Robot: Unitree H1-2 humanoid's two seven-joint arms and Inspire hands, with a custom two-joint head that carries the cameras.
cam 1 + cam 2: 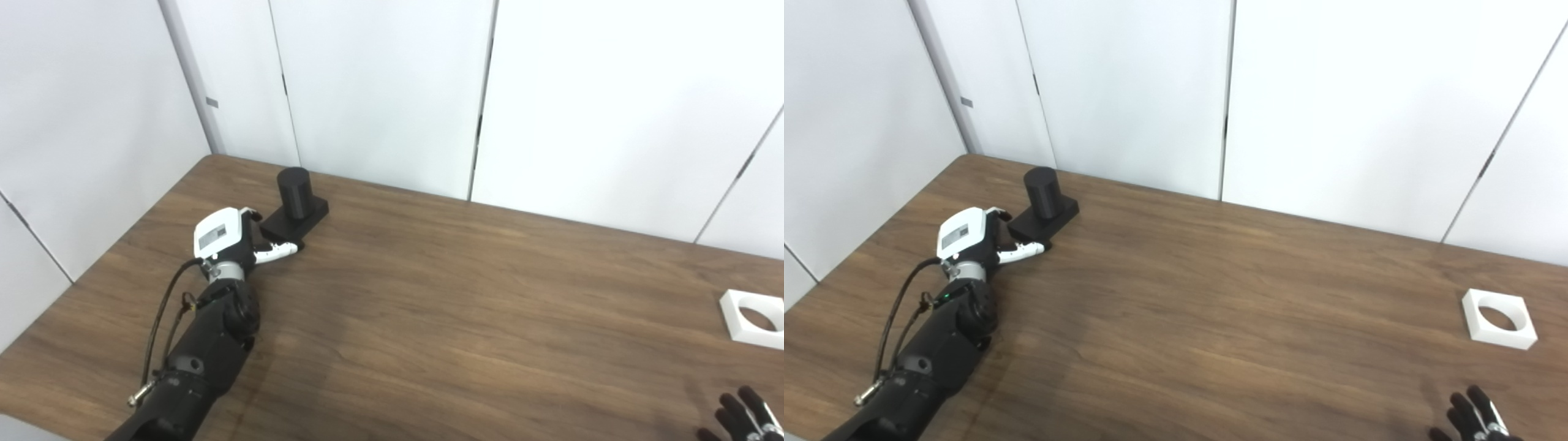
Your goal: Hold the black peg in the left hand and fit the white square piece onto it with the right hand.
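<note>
The black peg (294, 193) is an upright cylinder on a flat black base (294, 224), standing on the table's far left. My left hand (236, 239) lies just left of the base, fingers apart, with a white fingertip (278, 250) at the base's near corner; it holds nothing. The white square piece (1499, 318) with a round hole lies flat near the table's right edge. My right hand (1473, 419) shows only as black fingertips at the bottom right, well short of the piece; its state is unclear.
The wooden table (429, 306) is bounded by white wall panels (380, 92) behind and to the left. Nothing else stands on it.
</note>
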